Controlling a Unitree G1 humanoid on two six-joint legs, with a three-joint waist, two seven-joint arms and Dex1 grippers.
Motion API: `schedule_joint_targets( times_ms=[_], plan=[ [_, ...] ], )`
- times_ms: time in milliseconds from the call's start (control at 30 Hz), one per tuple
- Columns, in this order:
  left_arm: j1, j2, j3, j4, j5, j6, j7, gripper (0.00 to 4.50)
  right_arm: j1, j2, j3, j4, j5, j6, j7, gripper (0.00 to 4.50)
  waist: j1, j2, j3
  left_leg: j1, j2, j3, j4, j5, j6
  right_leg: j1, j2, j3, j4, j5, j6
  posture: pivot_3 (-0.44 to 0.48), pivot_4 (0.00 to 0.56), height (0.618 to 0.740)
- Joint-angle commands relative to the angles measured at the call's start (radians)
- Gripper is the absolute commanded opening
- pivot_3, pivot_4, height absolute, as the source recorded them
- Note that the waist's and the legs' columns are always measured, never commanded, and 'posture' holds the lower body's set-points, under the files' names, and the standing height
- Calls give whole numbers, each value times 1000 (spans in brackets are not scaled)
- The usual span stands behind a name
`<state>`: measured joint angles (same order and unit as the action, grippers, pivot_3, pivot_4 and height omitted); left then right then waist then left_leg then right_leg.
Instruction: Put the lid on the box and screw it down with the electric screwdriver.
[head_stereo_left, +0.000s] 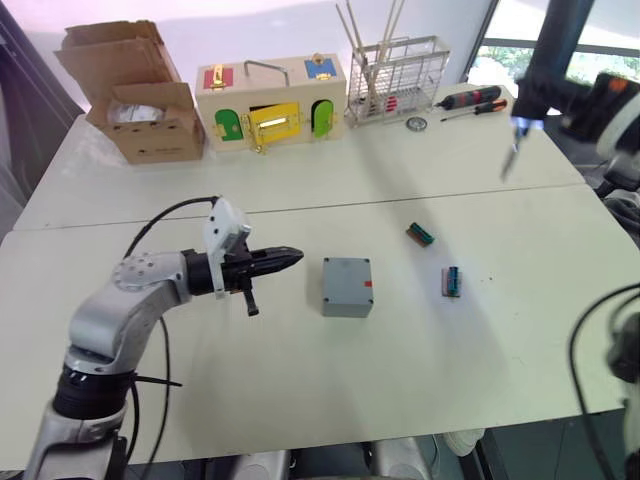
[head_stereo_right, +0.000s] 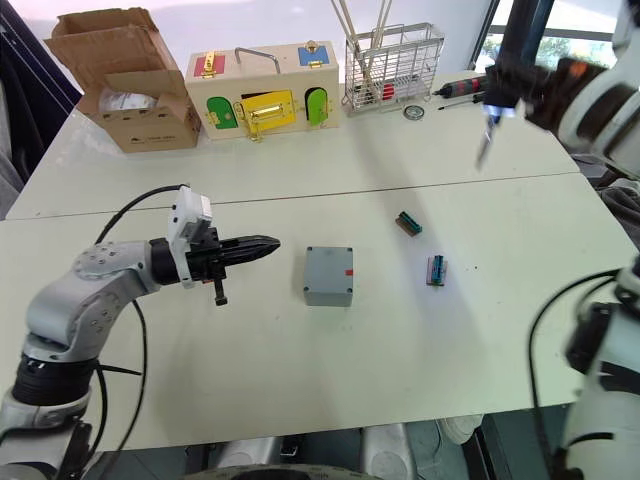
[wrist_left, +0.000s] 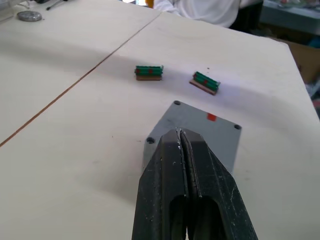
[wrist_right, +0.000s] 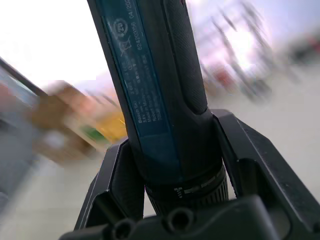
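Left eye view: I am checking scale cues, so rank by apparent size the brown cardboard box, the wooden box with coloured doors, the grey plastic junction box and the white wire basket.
1. Wooden box with coloured doors
2. Brown cardboard box, close to it; unsure
3. White wire basket
4. Grey plastic junction box, though nearest the camera

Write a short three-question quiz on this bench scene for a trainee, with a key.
1. True or false: the lid already sits on the box.
2. What does the right gripper hold? A. a hand screwdriver B. the electric screwdriver C. nothing
3. Fill in: the left gripper is ____, its tip pointing at the box.

Key:
1. True; the lid lies flush on top, corner holes showing.
2. B; it hangs high above the table's far right, bit down.
3. Shut and empty.
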<state>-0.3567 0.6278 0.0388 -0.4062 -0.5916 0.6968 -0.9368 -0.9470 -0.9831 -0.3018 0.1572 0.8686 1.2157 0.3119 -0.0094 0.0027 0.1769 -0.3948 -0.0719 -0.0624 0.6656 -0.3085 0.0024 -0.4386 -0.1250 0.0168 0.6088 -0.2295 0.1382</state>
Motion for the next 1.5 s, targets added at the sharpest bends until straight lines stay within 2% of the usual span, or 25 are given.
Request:
schedule_joint_targets(
  times_ms=[33,133,300,500,733,800,967,1033,1167,1233,1333,1367,1433,1500],
  plan=[
    [-34,62,-22,-78,-15,-22,-66,0,-11,-169,234,268,-170,80,212,1867,1,-2,3,-1,-1,1,2,0,0,0,0,1,0,0,0,0,150,739],
    [-57,67,-90,-106,-1,-38,-83,0,-53,-174,402,491,-295,69,352,1867,2,-2,4,-1,-1,1,2,0,-1,3,0,-1,-4,0,0,0,150,739],
    [-75,27,-145,-136,-10,-30,-48,0,-168,-107,557,762,-499,-49,528,1867,-24,9,10,-2,-1,8,1,1,-1,0,0,5,-10,3,6,0,150,739],
    [-48,3,-151,-186,-36,4,10,0,-247,-30,582,980,-672,-203,591,1867,-27,9,10,-3,0,6,0,2,-4,-2,3,4,-7,4,6,0,150,739],
    [-13,-4,-127,-214,-79,39,65,0,-273,15,557,1069,-780,-276,635,1867,-7,8,10,-2,0,5,3,4,-7,-2,3,5,-3,4,5,0,150,739],
    [15,1,-121,-216,-82,41,80,0,-264,23,561,1071,-812,-306,649,2857,-8,8,10,-1,0,5,3,4,-7,-2,3,5,0,4,5,0,150,739],
    [55,-23,-50,-156,-119,65,147,0,-259,26,527,1063,-846,-360,658,4488,-6,8,10,2,0,5,3,6,-10,-2,4,5,4,5,5,0,150,739],
    [75,-28,-19,-141,-129,68,170,0,-251,17,498,1041,-849,-436,627,4488,-6,8,10,2,0,4,3,7,-12,-1,4,5,5,6,3,0,150,739],
    [153,-28,60,-143,-163,87,225,0,-204,-23,388,897,-818,-618,580,4488,-7,9,10,3,0,4,3,7,-12,-2,5,5,5,6,2,0,150,739],
    [206,-25,91,-151,-174,97,249,0,-123,-47,304,742,-772,-649,581,4488,-5,8,10,3,0,4,2,7,-12,-2,5,5,5,6,2,0,150,739],
    [279,-37,138,-172,-201,106,292,0,118,-66,106,353,-640,-595,602,4488,0,7,10,3,1,3,2,7,-12,-2,5,5,5,6,2,0,150,739],
    [280,-42,140,-176,-209,111,305,0,172,-66,66,276,-614,-572,601,4488,2,7,9,2,1,2,2,7,-12,-2,6,4,5,6,2,0,150,739],
    [323,-63,156,-183,-231,112,330,0,391,-7,-108,-36,-499,-446,589,4488,14,6,9,2,2,1,3,7,-12,-1,5,4,5,6,2,0,150,739],
    [382,-89,153,-173,-222,100,346,0,668,105,-273,-386,-369,-365,594,4488,22,3,6,5,4,0,4,7,-12,3,6,4,6,6,2,0,150,739]
  ],
)
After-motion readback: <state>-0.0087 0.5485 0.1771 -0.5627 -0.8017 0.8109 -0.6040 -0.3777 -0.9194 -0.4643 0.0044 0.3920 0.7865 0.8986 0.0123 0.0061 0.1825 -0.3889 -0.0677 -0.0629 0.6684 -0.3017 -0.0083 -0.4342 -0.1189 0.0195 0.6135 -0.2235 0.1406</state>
